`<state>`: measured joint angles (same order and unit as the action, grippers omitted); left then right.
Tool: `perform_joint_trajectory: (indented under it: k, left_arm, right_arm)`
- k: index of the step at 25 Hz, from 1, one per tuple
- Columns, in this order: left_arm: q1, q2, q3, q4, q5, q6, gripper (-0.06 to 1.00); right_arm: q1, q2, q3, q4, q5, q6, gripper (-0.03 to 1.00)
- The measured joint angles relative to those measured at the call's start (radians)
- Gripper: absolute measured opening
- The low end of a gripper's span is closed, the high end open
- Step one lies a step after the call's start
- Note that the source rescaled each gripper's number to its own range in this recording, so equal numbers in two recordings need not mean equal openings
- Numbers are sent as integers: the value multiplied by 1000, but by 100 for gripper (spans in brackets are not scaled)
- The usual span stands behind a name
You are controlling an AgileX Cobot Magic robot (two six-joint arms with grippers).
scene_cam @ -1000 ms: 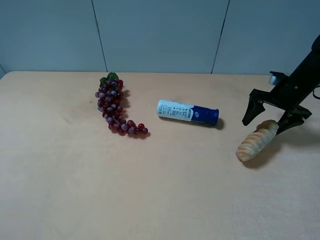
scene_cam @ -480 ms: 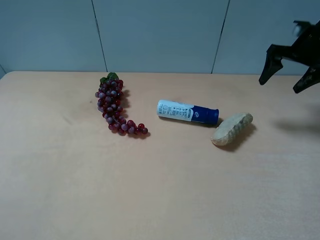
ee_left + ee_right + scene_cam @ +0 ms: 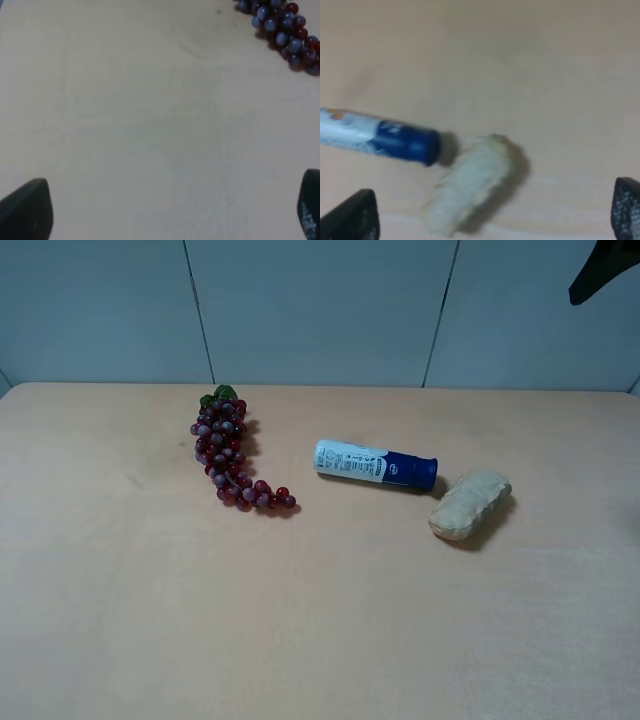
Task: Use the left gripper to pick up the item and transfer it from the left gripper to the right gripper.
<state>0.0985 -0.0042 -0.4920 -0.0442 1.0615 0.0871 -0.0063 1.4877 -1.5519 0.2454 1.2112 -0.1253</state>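
Observation:
The bread loaf [image 3: 470, 505] lies on the table with its plain beige side up, just right of the blue cap of the white-and-blue tube [image 3: 375, 464]. No gripper touches it. My right gripper [image 3: 596, 272] is high at the top right corner, mostly out of frame. In the right wrist view it [image 3: 489, 210] is open and empty, far above the loaf [image 3: 470, 185] and the tube [image 3: 380, 137]. My left gripper [image 3: 170, 210] is open and empty over bare table. It is out of the exterior view, and the loaf is out of its view.
A purple grape bunch [image 3: 228, 455] lies left of the tube, also at the edge of the left wrist view [image 3: 280, 25]. The tan table [image 3: 300, 620] ends at a grey-blue wall behind.
The right gripper let go of the loaf and rose up and away to the top right. The loaf rolled left and now rests underside up beside the tube's cap.

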Motion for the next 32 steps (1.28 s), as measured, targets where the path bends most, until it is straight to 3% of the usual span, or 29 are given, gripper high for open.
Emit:
perform_joint_trajectory:
  k: [7,14,24,32]
  left_arm:
    - [0,0,0,0,0,0,96]
    - [0,0,0,0,0,0,96]
    - [0,0,0,0,0,0,96]
    - [0,0,0,0,0,0,96]
  right_arm:
    - [271,-199,202,-43,1,98,100]
    - [453,-372,476,-226,0,260,100]
    - [471,-793,874,-270,-159,284,100]
    - [471,-1235,1024,-273,-176,235,100]
